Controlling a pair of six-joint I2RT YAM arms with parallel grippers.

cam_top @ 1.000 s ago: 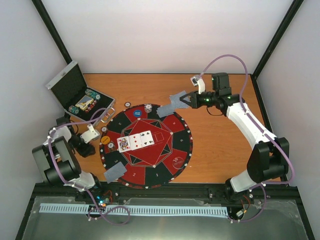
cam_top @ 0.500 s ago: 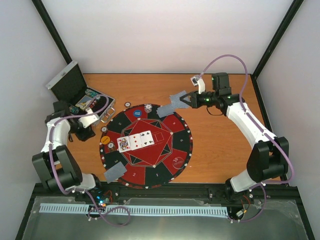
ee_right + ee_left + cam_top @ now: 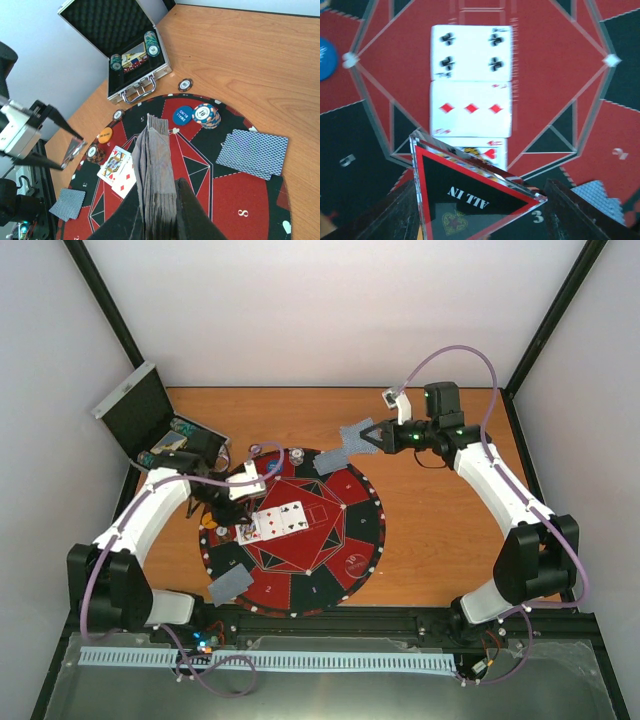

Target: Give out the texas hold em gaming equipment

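Observation:
My left gripper (image 3: 228, 502) is shut on a clear triangular "ALL IN" marker (image 3: 470, 195) with a dark red-edged face. It holds the marker above the left side of the round mat (image 3: 345, 545). Three face-up cards lie just beyond it: four of clubs (image 3: 470, 52), three of diamonds (image 3: 470, 107) and a half-hidden king of hearts (image 3: 487, 149). My right gripper (image 3: 372, 437) is shut on a deck of grey-blue-backed cards (image 3: 157, 170) above the mat's far right edge. Face-down cards lie at the far right (image 3: 335, 455) and near left (image 3: 230, 585).
An open silver case (image 3: 150, 420) holding chips stands at the far left. On the mat's far left rim lie a blue small-blind button (image 3: 183, 115), a chip stack (image 3: 206, 116), an orange button (image 3: 105, 134) and another stack (image 3: 93, 152). A black chip with a white centre (image 3: 185, 84) lies on the wood.
My left arm has swung from beside the case to over the mat's left side, carrying the triangular marker. My right arm with the deck has barely moved.

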